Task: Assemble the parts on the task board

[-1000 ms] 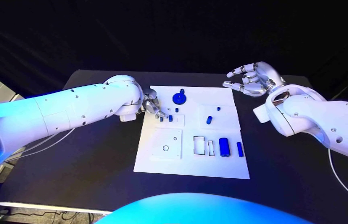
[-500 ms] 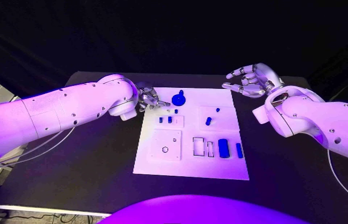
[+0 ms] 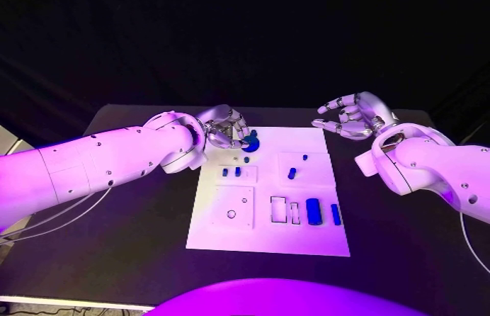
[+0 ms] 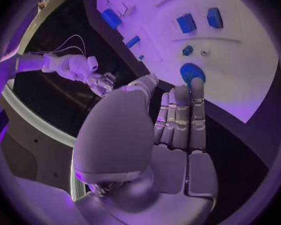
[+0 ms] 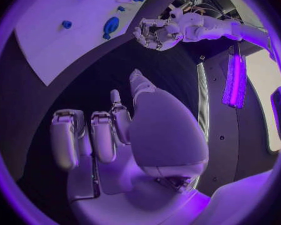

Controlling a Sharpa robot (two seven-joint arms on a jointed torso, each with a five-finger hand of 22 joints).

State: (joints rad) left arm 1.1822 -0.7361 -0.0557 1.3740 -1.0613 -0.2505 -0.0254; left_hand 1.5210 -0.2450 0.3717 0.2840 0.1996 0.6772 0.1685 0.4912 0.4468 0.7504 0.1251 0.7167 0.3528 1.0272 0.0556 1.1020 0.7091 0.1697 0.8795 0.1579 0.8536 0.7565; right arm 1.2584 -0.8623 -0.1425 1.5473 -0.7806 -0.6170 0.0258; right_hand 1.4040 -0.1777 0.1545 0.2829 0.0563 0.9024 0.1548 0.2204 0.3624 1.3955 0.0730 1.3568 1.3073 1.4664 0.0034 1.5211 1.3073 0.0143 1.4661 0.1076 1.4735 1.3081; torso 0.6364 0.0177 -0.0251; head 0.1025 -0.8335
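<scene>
From the head view, the task board [image 3: 268, 220] lies mid-surface, blue parts [image 3: 314, 210] on it; the left hand [image 3: 226, 127] hangs empty over its far corner, fingers apart. The left wrist view shows those fingers [image 4: 183, 116] straight, nothing held. In the right wrist view the right hand [image 5: 109, 132] is off the board, fingers loosely spread, empty.

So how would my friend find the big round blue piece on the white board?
Start at the flat white task board in the middle of the black table and go to its far edge, the one away from the robot. The round blue disc-shaped part sits there, just beside the silver left hand. The other blue pieces are small pegs or bars; this one is the widest and round.
</scene>
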